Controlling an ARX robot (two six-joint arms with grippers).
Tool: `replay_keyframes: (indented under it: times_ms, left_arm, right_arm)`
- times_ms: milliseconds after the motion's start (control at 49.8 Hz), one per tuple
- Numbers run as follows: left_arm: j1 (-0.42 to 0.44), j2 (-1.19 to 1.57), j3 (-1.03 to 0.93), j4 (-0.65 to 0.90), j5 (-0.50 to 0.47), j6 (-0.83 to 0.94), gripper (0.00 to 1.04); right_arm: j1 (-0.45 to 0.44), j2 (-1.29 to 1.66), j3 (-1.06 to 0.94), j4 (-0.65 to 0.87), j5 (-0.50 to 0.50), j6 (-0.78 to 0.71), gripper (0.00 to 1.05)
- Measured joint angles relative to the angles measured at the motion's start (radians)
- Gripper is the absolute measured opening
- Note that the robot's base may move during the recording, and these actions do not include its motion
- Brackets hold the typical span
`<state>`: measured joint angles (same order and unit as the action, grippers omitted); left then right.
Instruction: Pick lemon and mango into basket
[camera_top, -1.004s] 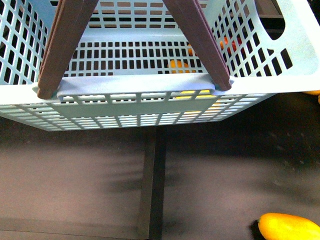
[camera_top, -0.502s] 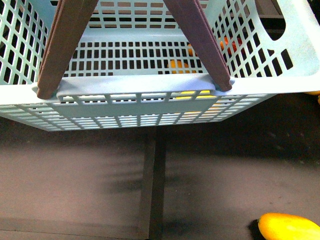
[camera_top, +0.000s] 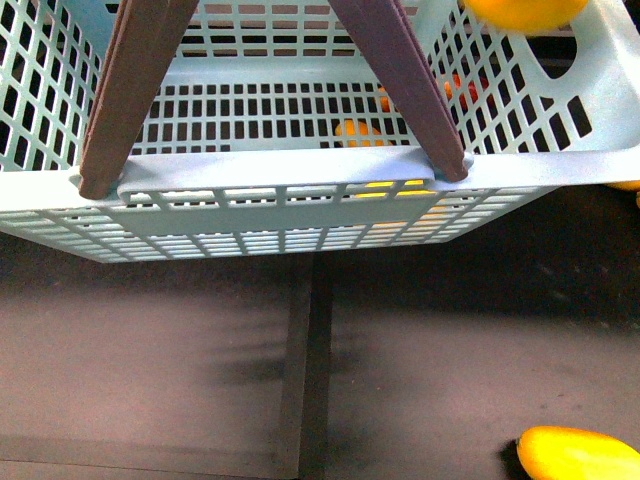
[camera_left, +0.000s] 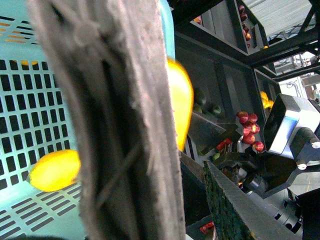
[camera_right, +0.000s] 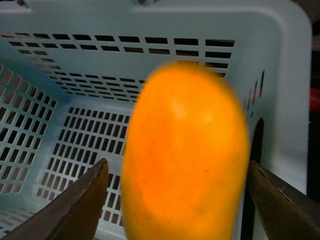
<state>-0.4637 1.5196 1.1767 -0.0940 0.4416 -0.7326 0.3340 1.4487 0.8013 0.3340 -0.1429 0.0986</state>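
The mint-green basket (camera_top: 300, 168) fills the upper front view, its two brown handles (camera_top: 135, 90) raised. My left gripper (camera_left: 186, 200) is shut on a basket handle (camera_left: 110, 120). A blurred orange-yellow mango (camera_right: 185, 150) is held between the fingers (camera_right: 75, 210) of my right gripper (camera_right: 180, 200), over the basket's inside (camera_right: 90, 145). The front view shows that mango (camera_top: 525, 12) at the basket's far right corner. A yellow fruit (camera_left: 55, 171) lies on the basket floor; whether it is the lemon I cannot tell. Another mango (camera_top: 580, 455) rests on the table, near right.
The dark tabletop has a seam (camera_top: 305, 370) running toward me under the basket. A bit of yellow fruit (camera_top: 625, 185) shows at the right edge beside the basket. Dark shelves with red fruit (camera_left: 250, 130) stand beyond the basket in the left wrist view.
A mango has come into the front view at the top right, above the basket's corner. The basket has shifted very slightly; its handles stay raised.
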Motion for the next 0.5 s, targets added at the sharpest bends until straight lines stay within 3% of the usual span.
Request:
replay_keyframes:
  times_ms: [80, 361, 401, 442, 502]
  left_arm:
    - [0.000, 0.000, 0.000, 0.000, -0.001, 0.000, 0.28]
    - [0.001, 0.002, 0.000, 0.000, -0.006, -0.005, 0.28]
    - [0.002, 0.002, 0.000, 0.000, -0.012, -0.001, 0.28]
    - [0.003, 0.002, 0.000, 0.000, -0.013, 0.000, 0.28]
    - [0.003, 0.002, 0.000, 0.000, -0.012, 0.002, 0.28]
  right_arm:
    - [-0.012, -0.013, 0.000, -0.001, 0.017, 0.016, 0.97]
    - [-0.120, -0.179, -0.060, -0.033, 0.134, 0.046, 0.96]
    - [-0.135, -0.216, -0.087, -0.006, 0.185, 0.035, 0.93]
    - [-0.139, -0.239, -0.131, 0.117, 0.278, -0.003, 0.86]
    - [-0.143, -0.257, -0.180, 0.210, 0.308, -0.027, 0.79]
